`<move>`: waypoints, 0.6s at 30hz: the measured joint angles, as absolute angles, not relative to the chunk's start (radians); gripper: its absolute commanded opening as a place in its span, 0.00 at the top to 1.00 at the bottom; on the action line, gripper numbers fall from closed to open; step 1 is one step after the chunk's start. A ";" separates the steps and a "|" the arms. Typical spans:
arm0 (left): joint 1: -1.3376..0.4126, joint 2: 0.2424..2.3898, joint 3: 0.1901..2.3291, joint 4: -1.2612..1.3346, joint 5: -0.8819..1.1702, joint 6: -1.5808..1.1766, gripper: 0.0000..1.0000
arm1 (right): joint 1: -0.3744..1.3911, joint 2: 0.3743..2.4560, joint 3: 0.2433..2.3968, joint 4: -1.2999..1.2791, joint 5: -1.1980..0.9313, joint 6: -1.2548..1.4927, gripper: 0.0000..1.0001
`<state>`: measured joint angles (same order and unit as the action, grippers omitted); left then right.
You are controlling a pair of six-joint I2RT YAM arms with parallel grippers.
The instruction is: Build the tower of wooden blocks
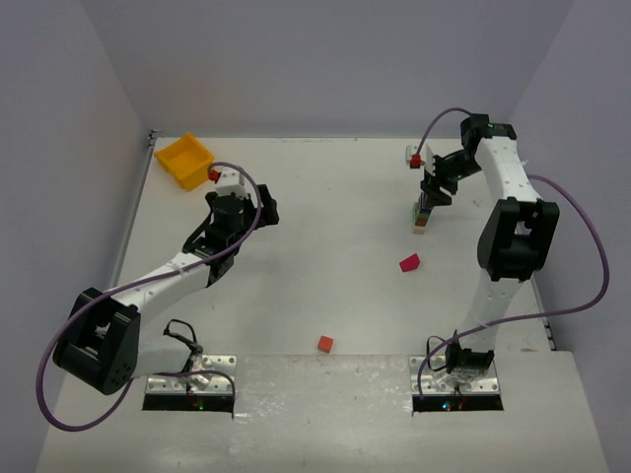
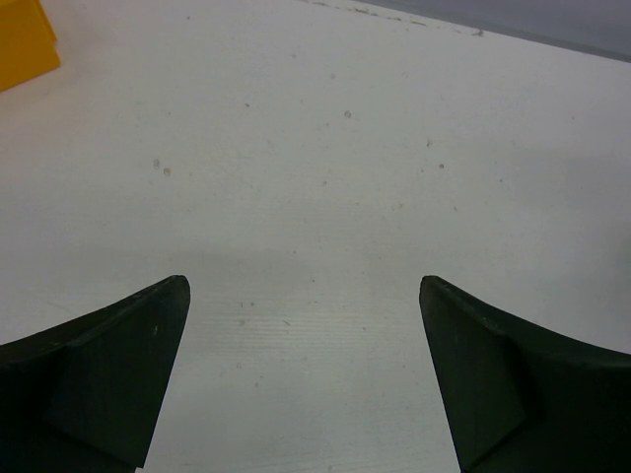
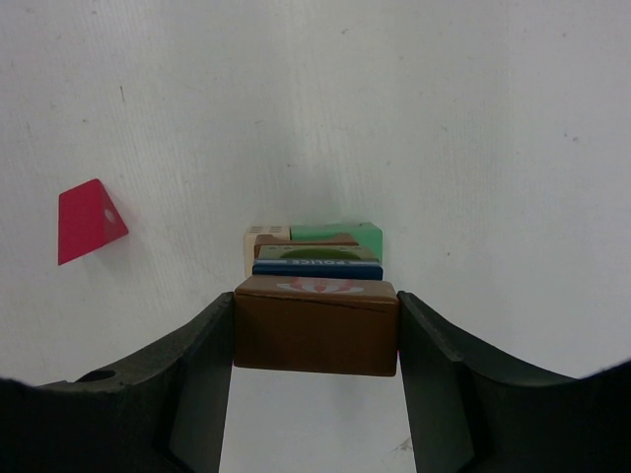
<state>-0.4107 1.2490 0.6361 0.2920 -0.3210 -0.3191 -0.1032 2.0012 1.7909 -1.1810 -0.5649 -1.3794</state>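
The wood block tower [image 1: 421, 214] stands at the right back of the table as a narrow stack. In the right wrist view I look down on it: a blue block [image 3: 317, 268], a green block [image 3: 340, 234] and a pale block [image 3: 258, 236] lie one under another. My right gripper [image 3: 315, 315] is shut on a brown block [image 3: 315, 330] right over the stack's top; I cannot tell if it touches. From above, the right gripper [image 1: 430, 194] hangs over the tower. My left gripper [image 2: 304, 286] is open over bare table, far left of the tower, with the left gripper [image 1: 227, 209] empty.
A magenta wedge block [image 1: 409, 262] lies loose in front of the tower, and this magenta wedge [image 3: 89, 219] also shows left of the stack. An orange-red block [image 1: 325, 343] sits near the front edge. A yellow bin [image 1: 184, 160] stands at the back left.
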 measured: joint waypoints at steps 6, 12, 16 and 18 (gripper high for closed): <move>-0.411 1.251 0.637 0.292 -0.321 -0.319 0.00 | -0.103 2.012 1.795 -1.179 -0.582 -1.369 0.54; -0.411 1.253 0.646 0.291 -0.319 -0.319 0.00 | -0.103 2.012 1.806 -1.178 -0.584 -1.362 0.54; -0.411 1.253 0.648 0.291 -0.318 -0.319 0.00 | -0.103 2.012 1.806 -1.178 -0.583 -1.362 0.52; -0.411 1.253 0.648 0.291 -0.318 -0.319 0.00 | -0.103 2.012 1.806 -1.178 -0.581 -1.362 0.52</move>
<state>-0.4107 1.2533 0.6484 0.2913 -0.3176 -0.3187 -0.1033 2.0117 1.8061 -1.1782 -0.5812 -1.3621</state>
